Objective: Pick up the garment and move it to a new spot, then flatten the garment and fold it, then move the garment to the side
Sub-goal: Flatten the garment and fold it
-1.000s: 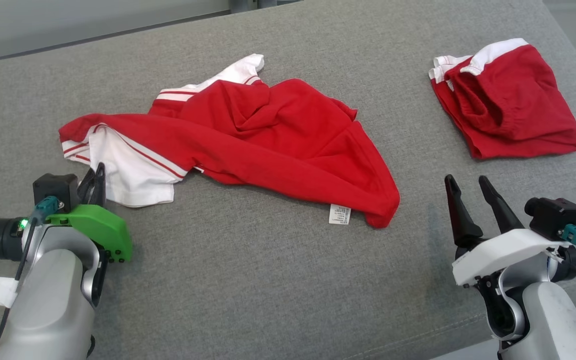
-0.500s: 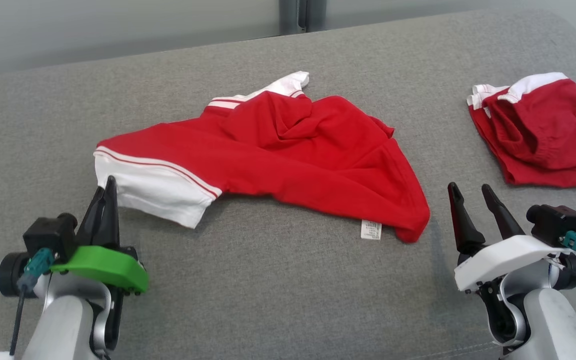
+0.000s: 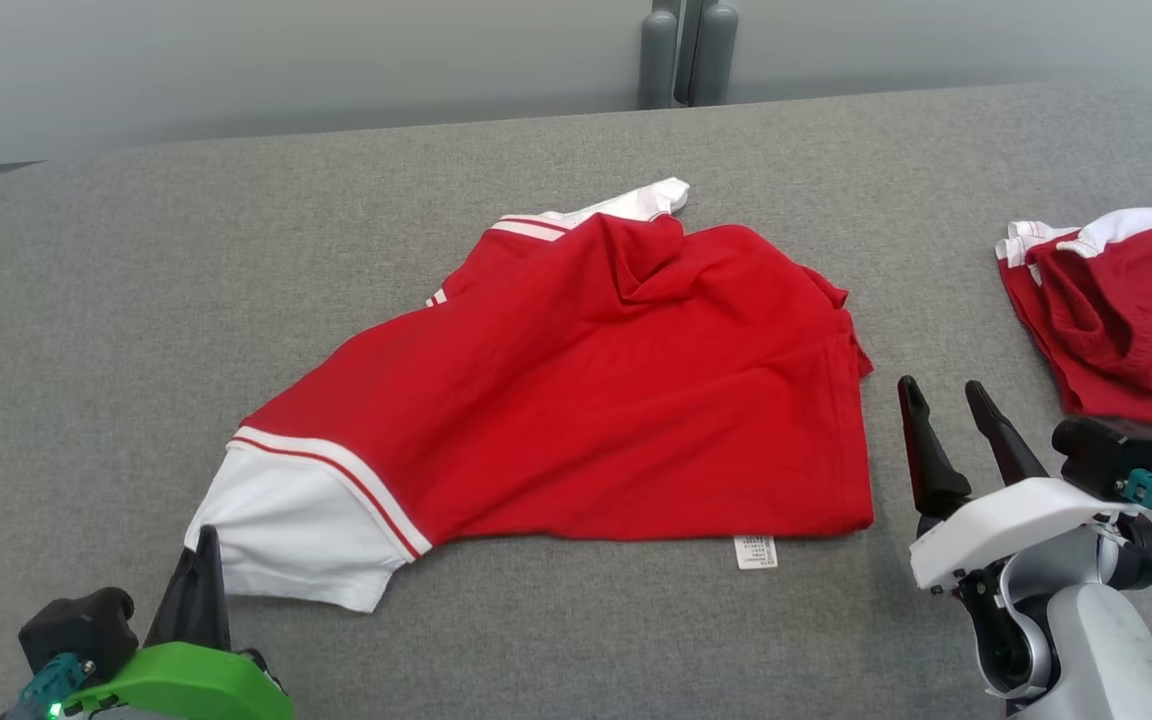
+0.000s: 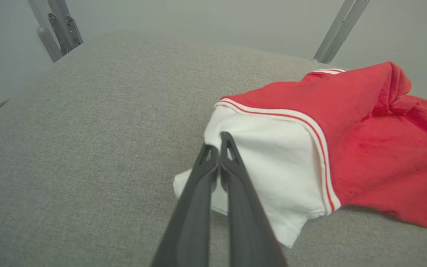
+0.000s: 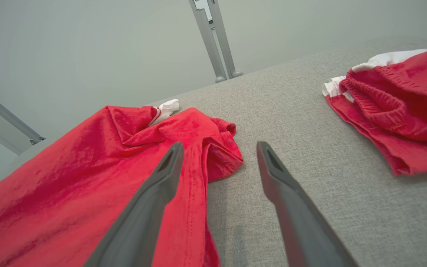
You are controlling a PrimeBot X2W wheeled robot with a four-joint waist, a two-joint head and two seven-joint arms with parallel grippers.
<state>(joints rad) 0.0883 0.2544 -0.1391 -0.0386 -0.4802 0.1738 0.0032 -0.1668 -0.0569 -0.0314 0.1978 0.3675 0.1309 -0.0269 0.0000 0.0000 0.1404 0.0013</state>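
Pinching the white sleeve (image 3: 296, 520) of the garment (image 3: 616, 400) lying mid-frame, the left gripper (image 3: 206, 540) is shown lower left, the right gripper (image 3: 940, 390) spread at lower right; slippage could be caused by this shallow bite.

The garment (image 3: 596, 400) lies spread on the middle of the table (image 3: 136, 300), with its sleeve (image 3: 286, 520) at the near left and its label (image 3: 755, 551) on the near edge. The left hand (image 3: 206, 540) meets the sleeve's near corner and is pinched on it. The right hand (image 3: 941, 390) stands just right of the garment, between it and a second garment (image 3: 1126, 320) lying at the table's right. Two posts (image 3: 686, 55) rise behind the far edge.
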